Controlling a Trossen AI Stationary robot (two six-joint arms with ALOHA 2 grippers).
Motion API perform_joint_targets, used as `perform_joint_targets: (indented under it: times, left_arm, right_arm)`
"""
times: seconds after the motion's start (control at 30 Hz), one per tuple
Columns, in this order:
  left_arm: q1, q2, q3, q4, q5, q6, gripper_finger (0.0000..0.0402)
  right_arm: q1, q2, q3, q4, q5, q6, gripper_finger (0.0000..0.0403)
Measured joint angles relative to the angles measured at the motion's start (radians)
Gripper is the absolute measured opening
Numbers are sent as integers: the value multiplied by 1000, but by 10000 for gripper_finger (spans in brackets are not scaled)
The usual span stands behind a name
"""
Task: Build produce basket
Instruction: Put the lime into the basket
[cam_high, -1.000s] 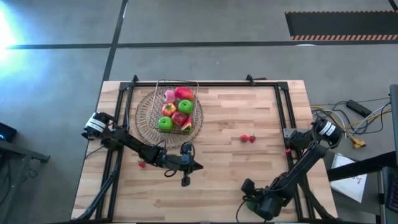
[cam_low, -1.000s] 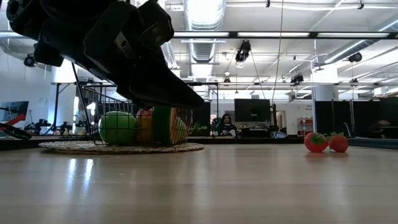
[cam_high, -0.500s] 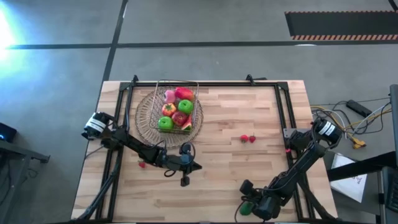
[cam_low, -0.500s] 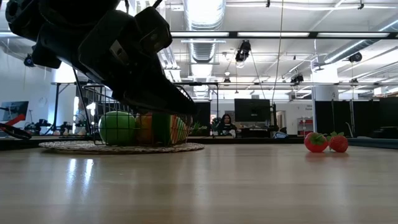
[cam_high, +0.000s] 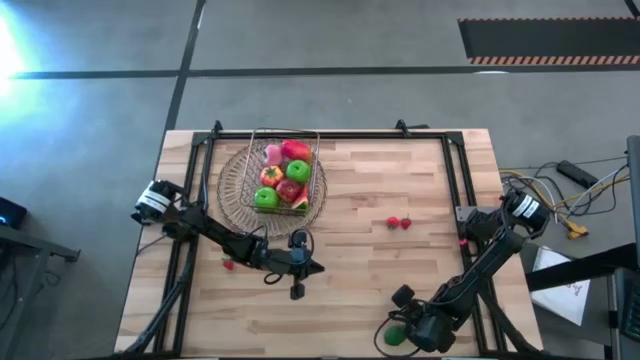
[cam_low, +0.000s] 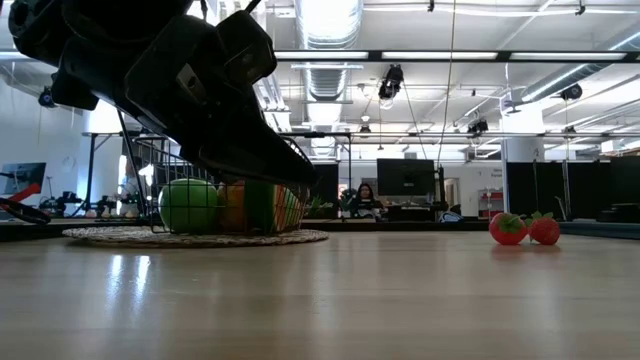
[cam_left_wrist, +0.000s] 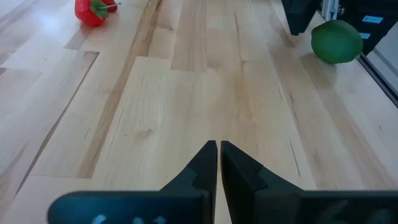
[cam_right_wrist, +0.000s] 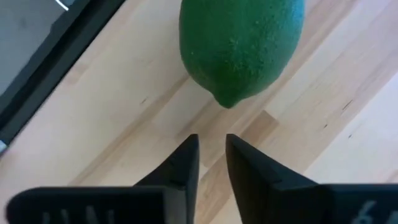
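Near worktop's front edge, right of centre: right gripper (cam_high: 403, 322) low, fingers nearly closed, empty, tips just short of green lime-shaped toy fruit (cam_right_wrist: 241, 46). Mid-worktop, left of centre: left gripper (cam_left_wrist: 217, 148) pinched closed, empty. At back-left: rectangular wire-grid basket (cam_high: 313, 184) with toy produce, on round woven mat (cam_high: 232, 185). Right of centre: two small red berries (cam_high: 399, 223).
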Motion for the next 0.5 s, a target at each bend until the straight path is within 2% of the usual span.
perform_joint_targets:
  times: [0.23, 0.5]
  left_arm:
    - [0, 0, 0, 0, 0, 0, 4]
    - [0, 0, 0, 1, 0, -7, 4]
  right_arm:
    - [0, 0, 22, -8, 4, 45, 149]
    - [0, -2, 113, -27, 5, 90, 225]
